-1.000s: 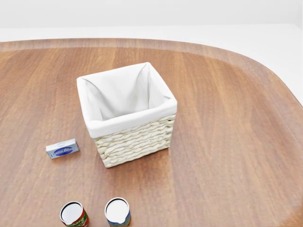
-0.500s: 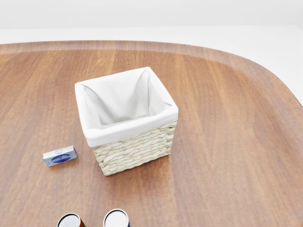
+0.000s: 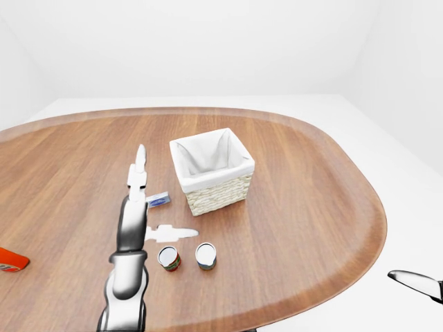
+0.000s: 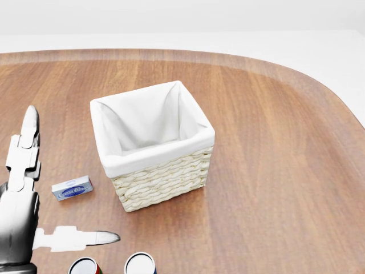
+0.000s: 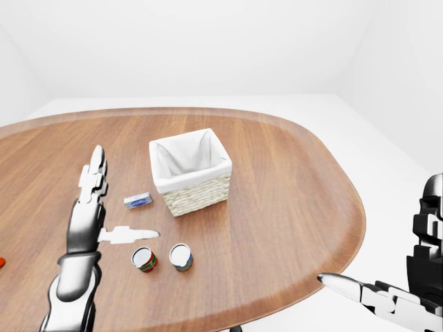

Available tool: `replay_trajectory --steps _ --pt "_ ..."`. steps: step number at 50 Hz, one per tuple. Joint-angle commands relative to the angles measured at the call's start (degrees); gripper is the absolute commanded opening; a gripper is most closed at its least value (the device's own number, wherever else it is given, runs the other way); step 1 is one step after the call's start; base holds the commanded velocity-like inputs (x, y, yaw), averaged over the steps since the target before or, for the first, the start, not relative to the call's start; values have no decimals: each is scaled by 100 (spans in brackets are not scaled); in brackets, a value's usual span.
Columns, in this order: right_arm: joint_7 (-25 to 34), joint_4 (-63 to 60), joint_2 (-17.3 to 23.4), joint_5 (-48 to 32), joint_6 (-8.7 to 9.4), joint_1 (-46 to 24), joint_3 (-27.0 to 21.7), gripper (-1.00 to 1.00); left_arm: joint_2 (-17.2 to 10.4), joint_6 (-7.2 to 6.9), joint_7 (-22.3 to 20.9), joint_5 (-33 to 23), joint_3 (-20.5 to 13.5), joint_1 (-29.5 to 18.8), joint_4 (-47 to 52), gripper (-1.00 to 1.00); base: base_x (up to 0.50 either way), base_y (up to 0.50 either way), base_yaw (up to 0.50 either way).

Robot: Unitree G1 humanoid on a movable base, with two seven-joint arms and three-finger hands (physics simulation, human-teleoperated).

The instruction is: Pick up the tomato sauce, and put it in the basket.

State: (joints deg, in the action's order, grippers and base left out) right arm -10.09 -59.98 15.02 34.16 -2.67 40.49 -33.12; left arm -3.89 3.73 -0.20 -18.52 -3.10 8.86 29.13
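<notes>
Woven wicker basket (image 4: 165, 180), cloth-lined; smooth wooden table (image 4: 274, 171).

**Robot's left hand spread above two cans**

The left hand (image 3: 142, 207) is raised over the wooden table (image 3: 304, 200), fingers (image 3: 140, 160) straight, thumb pointing right above a red-labelled can (image 3: 169, 259). A second can (image 3: 205, 255) stands just beside it. Near the lined basket (image 3: 212, 170) lies a small blue box (image 3: 158, 200). A red packet (image 3: 11, 260) shows at far left.

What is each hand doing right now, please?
Left hand: open, fingers spread above the table, holding nothing.
Right hand: open, off the table's right edge, holding nothing.
</notes>
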Motion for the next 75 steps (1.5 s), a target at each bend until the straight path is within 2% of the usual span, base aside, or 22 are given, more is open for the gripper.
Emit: replay_trajectory --steps 1,2,3,8,16,27,37,41,50,53,64,73,75 --pt "58 0 -74 -42 45 -39 3 100 72 127 -46 -1895 374 68 -1360 100 0 0 0" --pt "87 0 -106 -56 56 -53 4 100 83 127 -7 -1914 380 84 -1367 100 0 0 0" --pt "85 0 -106 -70 67 -63 13 100 111 127 -194 -1808 421 122 -1369 100 0 0 0" --pt "83 0 -102 -47 32 -25 0 100 55 127 -203 -2048 501 179 -1576 100 0 0 0" --pt "157 0 -213 -143 164 -140 -13 100 16 127 -361 -2359 614 307 -1770 100 0 0 0" --pt "114 0 -162 -121 142 -117 -10 100 -45 127 -862 -2675 721 704 -1318 100 0 0 0" --pt "75 0 -107 -69 98 -73 -30 100 -85 127 -1049 -2878 724 847 -1294 100 0 0 0" --pt "3 0 -22 -41 85 -59 -22 100 -63 127 -1018 -3005 670 769 -1425 100 0 0 0" --pt "69 0 -108 -88 114 -96 -8 100 -80 127 -910 -3176 634 704 -1615 100 0 0 0" --pt "72 0 -110 -86 92 -69 -1 100 -138 127 -663 -3453 560 554 -1909 100 0 0 0" --pt "199 0 -252 -133 138 -123 -20 100 -184 127 -328 -3696 423 284 -2434 100 0 0 0" --pt "125 0 -186 -147 127 -116 27 100 -265 127 119 -4105 304 10 -2916 100 0 0 0" --pt "136 0 -196 -149 123 -113 26 100 -276 127 89 -4053 301 -5 -2958 100 0 0 0"
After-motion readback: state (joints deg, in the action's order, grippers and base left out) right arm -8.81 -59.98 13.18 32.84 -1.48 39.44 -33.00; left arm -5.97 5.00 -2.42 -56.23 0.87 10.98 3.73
